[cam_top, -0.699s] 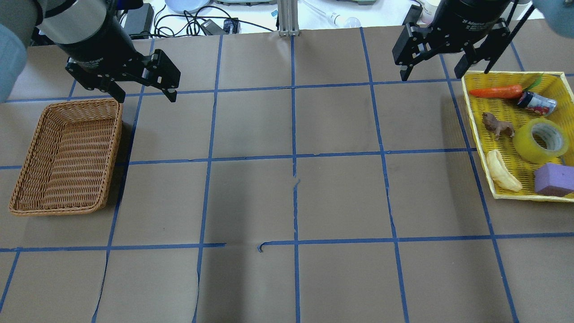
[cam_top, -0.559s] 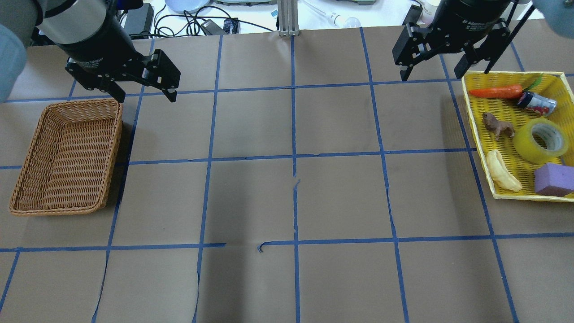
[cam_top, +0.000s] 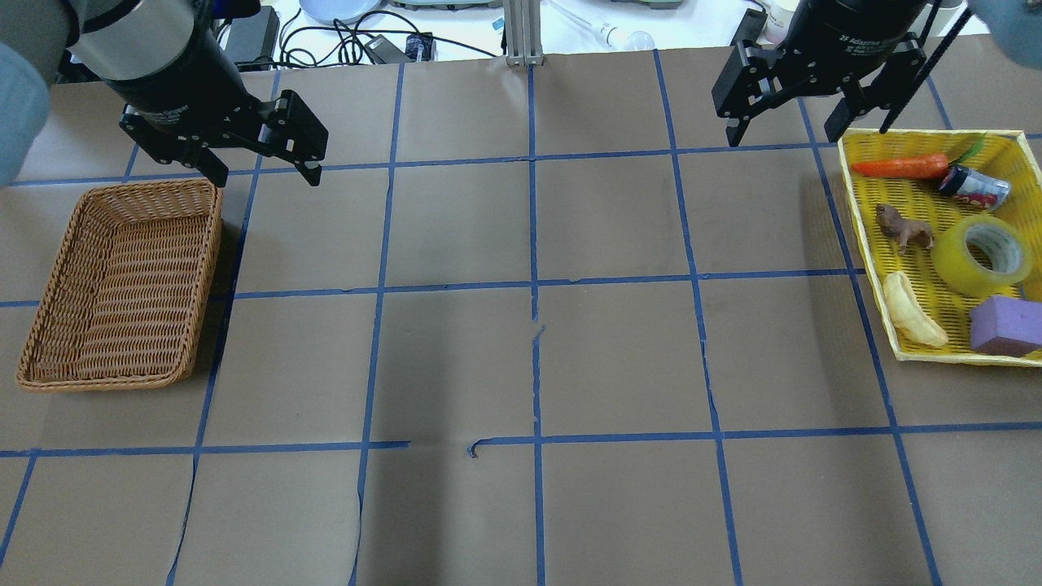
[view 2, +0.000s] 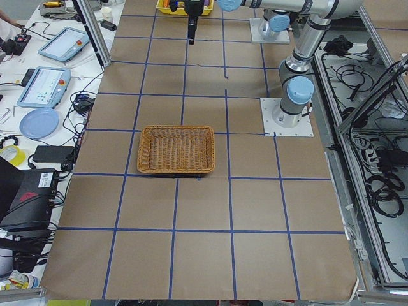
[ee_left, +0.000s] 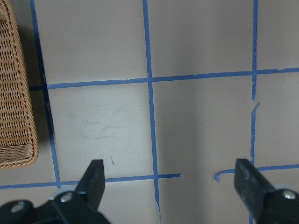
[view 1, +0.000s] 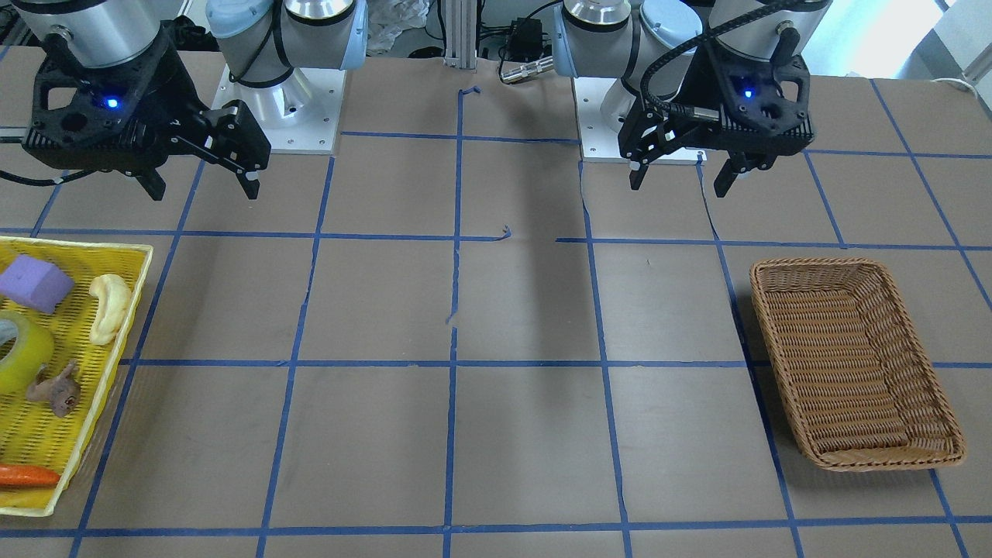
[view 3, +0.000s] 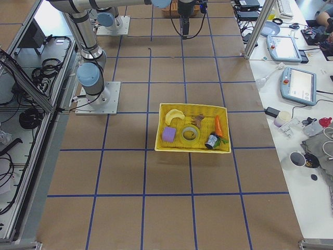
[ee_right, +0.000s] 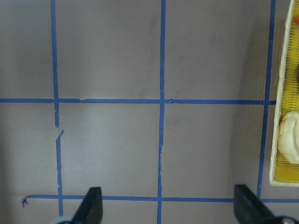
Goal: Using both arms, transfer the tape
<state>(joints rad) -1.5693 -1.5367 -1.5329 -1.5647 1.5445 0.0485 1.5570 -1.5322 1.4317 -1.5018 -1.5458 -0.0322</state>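
The tape (cam_top: 981, 255) lies in the yellow tray (cam_top: 920, 137) on the right half of the surface (cam_top: 619, 358), nearer the edge across from the robot than the robot's own edge. Its pale core opening faces upward, and no jaws touch it. 5 other items share the tray. A carrot (cam_top: 899, 167) and a small can (cam_top: 973, 187) lie at the tray's end toward the far edge. A brown animal figure (cam_top: 902, 228) is just beside the tape, and a pale banana-like piece (cam_top: 913, 309) lies along the tray's inner wall. A purple block (cam_top: 1007, 325) sits just beside the tape on the robot's side.

The right arm (cam_top: 855, 32) hangs high above the surface, on the inner side of the tray and well apart from the tape. Its jaws are spread wide with nothing between them. The right wrist view shows 2 black fingertips (ee_right: 93, 205) far apart over brown paper and blue grid lines (cam_top: 533, 285), with the tray's wall and the banana-like piece at that picture's right edge.

The left arm (cam_top: 155, 57) also hangs high, over the left half of the surface. Its jaws are likewise spread wide and grip nothing. A corner of the wicker basket (cam_top: 122, 285) shows at the left edge of its wrist view. The basket sits on the left half, nearer the far edge than the robot's edge, well apart from the tray, with the middle of the surface between the 2.
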